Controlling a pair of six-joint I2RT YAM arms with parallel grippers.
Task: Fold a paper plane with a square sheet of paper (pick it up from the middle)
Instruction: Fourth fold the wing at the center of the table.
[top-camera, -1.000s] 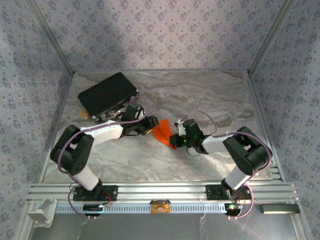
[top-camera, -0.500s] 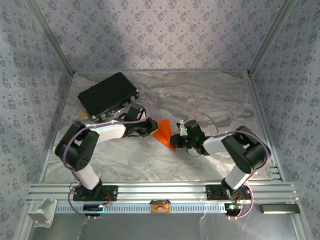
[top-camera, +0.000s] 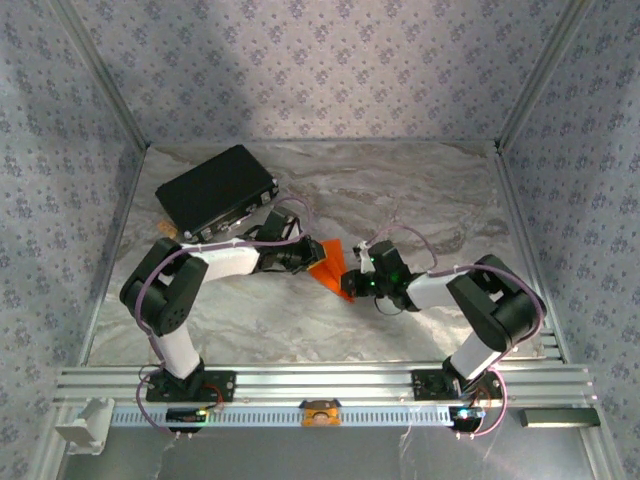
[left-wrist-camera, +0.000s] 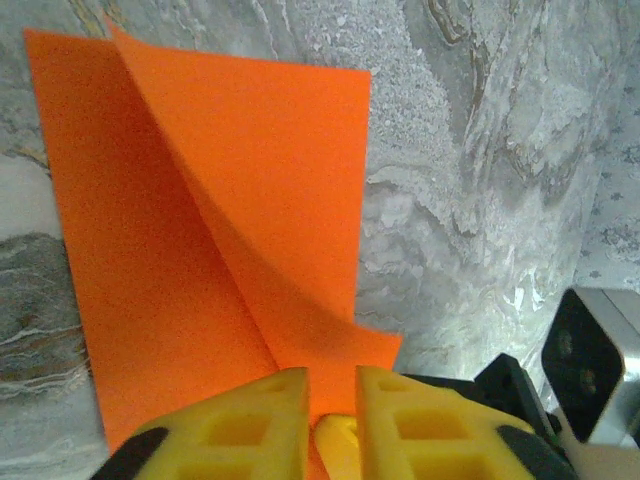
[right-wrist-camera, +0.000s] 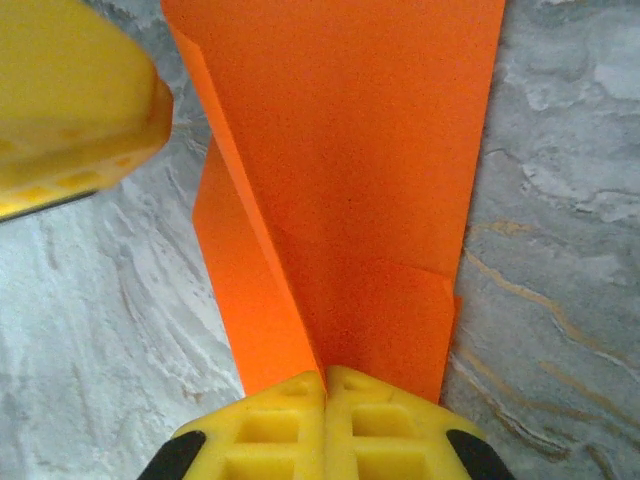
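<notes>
Top external view: the orange paper sheet (top-camera: 330, 268), partly folded, lies on the marble table (top-camera: 420, 190) just below frame centre. The left gripper (top-camera: 305, 256) is at its upper left edge and the right gripper (top-camera: 352, 284) at its lower right end. A black case (top-camera: 215, 190) sits at the upper left, apart from the paper. Bare tabletop runs to the right and towards the back wall. Both forearms lie low across the near half.

Left wrist view: the sheet (left-wrist-camera: 220, 200) fills the left and centre, with a diagonal fold lifting one flap off the layer below. Its right edge is straight against bare table (left-wrist-camera: 480, 150). The left gripper (left-wrist-camera: 332, 375) has its jaws narrowly parted, and the paper's lower corner runs into the gap. Whether they pinch it I cannot tell.

Right wrist view: the sheet (right-wrist-camera: 370, 150) runs from top to bottom, its right edge clean against the table (right-wrist-camera: 560, 200). The right gripper (right-wrist-camera: 325, 375) is clenched, fingers together on the raised crease. A yellow finger of the left gripper (right-wrist-camera: 70, 110) sits at the upper left, beside the paper's left edge.
</notes>
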